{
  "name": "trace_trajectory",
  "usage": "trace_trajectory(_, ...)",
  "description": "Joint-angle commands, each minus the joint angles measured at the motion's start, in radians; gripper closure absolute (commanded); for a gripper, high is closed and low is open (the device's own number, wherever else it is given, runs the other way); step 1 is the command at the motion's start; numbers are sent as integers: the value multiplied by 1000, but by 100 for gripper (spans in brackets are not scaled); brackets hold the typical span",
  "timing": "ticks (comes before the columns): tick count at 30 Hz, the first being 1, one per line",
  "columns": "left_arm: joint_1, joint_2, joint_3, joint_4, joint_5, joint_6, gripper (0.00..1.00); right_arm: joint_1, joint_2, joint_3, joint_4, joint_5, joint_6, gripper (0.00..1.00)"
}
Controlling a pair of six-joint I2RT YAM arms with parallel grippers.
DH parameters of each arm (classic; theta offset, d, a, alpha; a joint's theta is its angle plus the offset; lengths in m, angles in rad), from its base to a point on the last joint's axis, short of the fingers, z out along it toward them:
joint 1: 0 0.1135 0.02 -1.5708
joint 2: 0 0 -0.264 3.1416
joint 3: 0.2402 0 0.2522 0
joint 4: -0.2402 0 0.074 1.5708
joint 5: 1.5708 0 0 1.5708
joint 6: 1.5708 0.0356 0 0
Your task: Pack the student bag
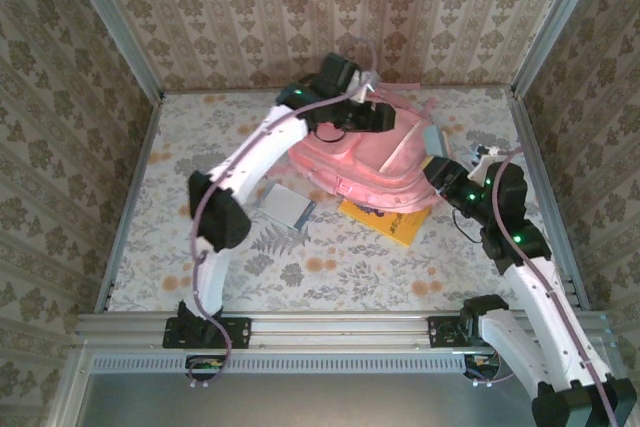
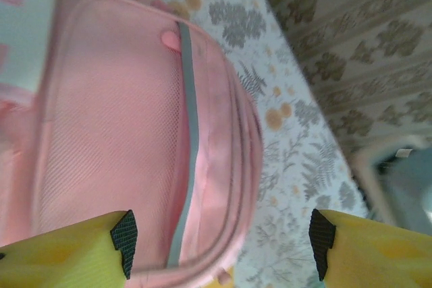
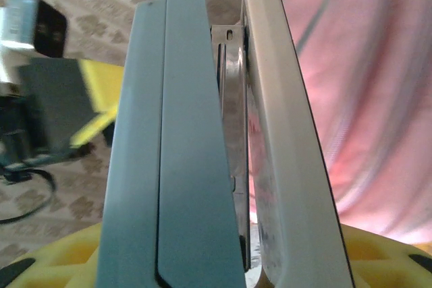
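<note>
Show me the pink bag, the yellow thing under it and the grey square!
pink bag (image 1: 350, 162), top external view, middle of its front.
yellow thing (image 1: 392, 223), top external view, part poking out beneath the bag.
grey square (image 1: 283, 205), top external view, its middle.

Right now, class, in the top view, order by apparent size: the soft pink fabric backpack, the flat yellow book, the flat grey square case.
Largest: soft pink fabric backpack.
Unranked: flat yellow book, partly under the backpack, and flat grey square case; what shows of each looks alike in size.
</note>
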Motion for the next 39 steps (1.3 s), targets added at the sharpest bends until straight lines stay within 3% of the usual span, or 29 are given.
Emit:
trace_trajectory(1,-26,78,63,-22,24,86,30,-21,-57,16,-83,77,-43,52)
trace_trajectory(10,-61,209,122,61,72,41,39,-35,-71,54,-151,66,-85,50)
trace_trajectory(25,-92,277,115,121,115,3,71,-57,-62,21,-131,34,-61,50)
trace_trajectory(32,-84,334,186,71,77,17,67,-58,-80,12,-134,29,-50,50)
trace_trajectory(34,-82,333,189,71,63,24,75,-58,-84,10,-137,29,-48,50)
trace_trajectory(37,-76,333,223,55,65,25,99,-58,-90,10,-144,40,-48,50)
trace_trajectory(39,-67,324,260,36,80,21,100,-58,-100,18,-162,57,-58,50)
